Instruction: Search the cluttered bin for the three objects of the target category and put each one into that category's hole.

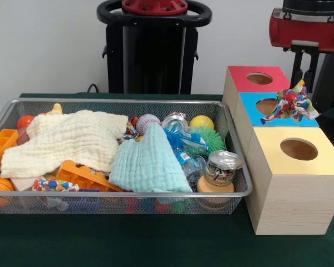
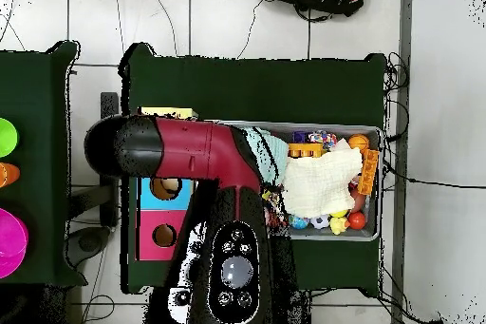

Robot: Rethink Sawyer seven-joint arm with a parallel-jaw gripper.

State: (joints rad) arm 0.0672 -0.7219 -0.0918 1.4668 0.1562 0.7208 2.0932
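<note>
A: Nearest the camera?

B: The yellow-topped wooden box [image 1: 294,183], its round hole [image 1: 298,149] open and unblocked. Behind it in a row stand the blue-topped box [image 1: 250,105] and the red-topped box [image 1: 255,79], touching one another.

A: And the thing being moved?

B: A crumpled cloth [image 1: 290,105] printed in red, blue, yellow and white hangs from the gripper [image 1: 304,78] over the blue top, just beside that box's hole [image 1: 265,105], partly covering it. The jaws are pinching the cloth at its upper tip.

A: The bin?

B: The wire mesh bin [image 1: 240,196] sits on the green table [image 1: 156,245], its right rim just beside the boxes. It is crowded: a cream muslin cloth [image 1: 67,142], a mint-green cloth [image 1: 147,161], orange plastic blocks [image 1: 86,177], a baseball [image 1: 147,122], a yellow ball [image 1: 202,122], a green spiky ball [image 1: 209,138], a jar with a silver lid [image 1: 220,172].

A: Room to move?

B: Bare table lies in front of the bin and boxes. From overhead the red arm [image 2: 190,149] covers most of the yellow-topped box and the bin's near end.
</note>
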